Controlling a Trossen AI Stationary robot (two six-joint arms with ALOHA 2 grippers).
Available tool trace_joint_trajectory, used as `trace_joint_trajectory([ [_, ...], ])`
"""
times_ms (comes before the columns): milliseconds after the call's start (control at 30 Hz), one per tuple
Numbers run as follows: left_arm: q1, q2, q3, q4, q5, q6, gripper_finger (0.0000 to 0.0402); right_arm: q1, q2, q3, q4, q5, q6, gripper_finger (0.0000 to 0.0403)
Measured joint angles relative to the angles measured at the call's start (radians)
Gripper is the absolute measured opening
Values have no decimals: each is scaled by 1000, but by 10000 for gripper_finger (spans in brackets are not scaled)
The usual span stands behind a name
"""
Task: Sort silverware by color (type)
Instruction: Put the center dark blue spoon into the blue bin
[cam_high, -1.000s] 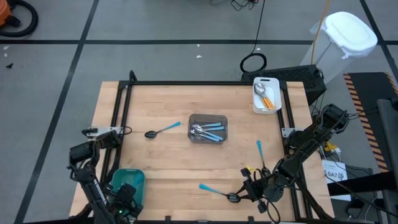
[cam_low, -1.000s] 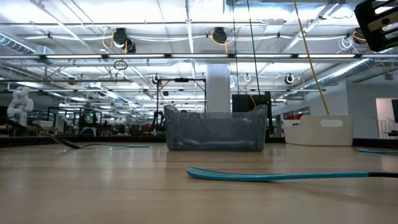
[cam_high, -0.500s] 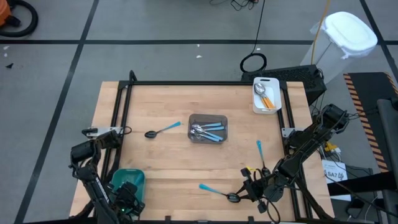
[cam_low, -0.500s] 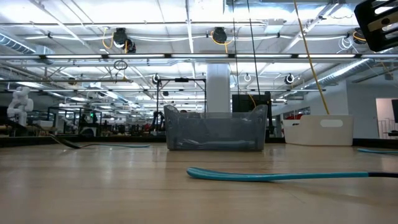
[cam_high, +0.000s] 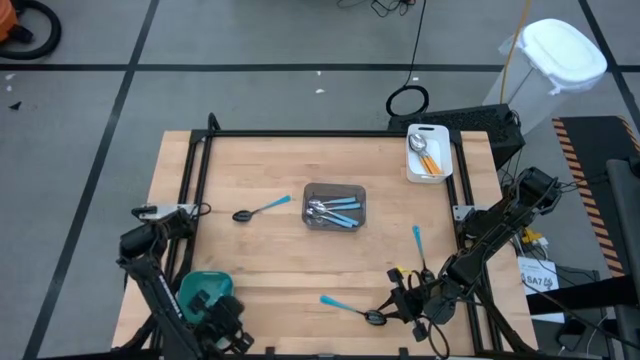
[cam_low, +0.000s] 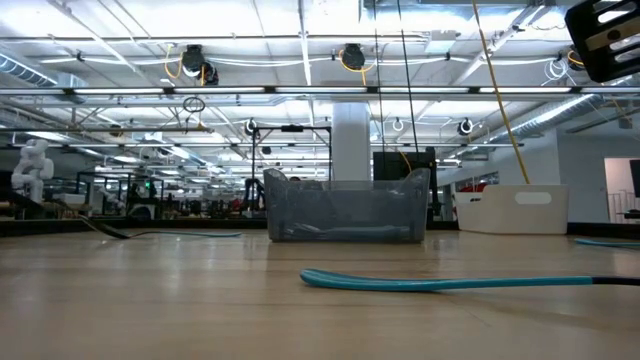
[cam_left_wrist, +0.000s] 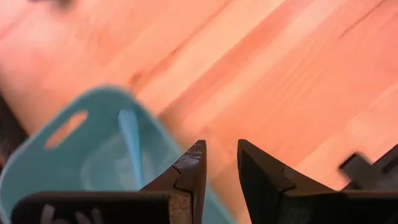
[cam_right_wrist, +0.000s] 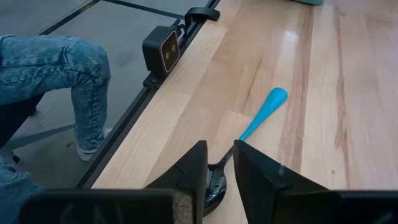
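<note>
Here, the black-bowled spoon (cam_right_wrist: 245, 146) lies below the right fingers (cam_right_wrist: 186, 174).

You are looking straight down on the whole table (cam_high: 300, 180) from overhead; the low camera is sitting at tabletop level, facing across toward the clear bin (cam_low: 345, 212), which both views are sharing.

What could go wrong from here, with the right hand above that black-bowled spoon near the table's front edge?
The right hand has its fingers hovering above the black-bowled spoon with the thin blue handle; it lies flat on the wood, so a closing pinch could skid off or flick it. It also sits close to the table's front rail, so a nudge might push it overboard. The left hand hangs at the teal bin's rim and could clip it.
</note>
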Motion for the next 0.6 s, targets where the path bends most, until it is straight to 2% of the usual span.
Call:
trace_joint_trajectory([
  [400,150,0,3,8,-216,215,93,0,0,0,0,-1,2,75],
  [600,227,0,3,116,-326,371,93,0,0,0,-25,-1,35,75],
])
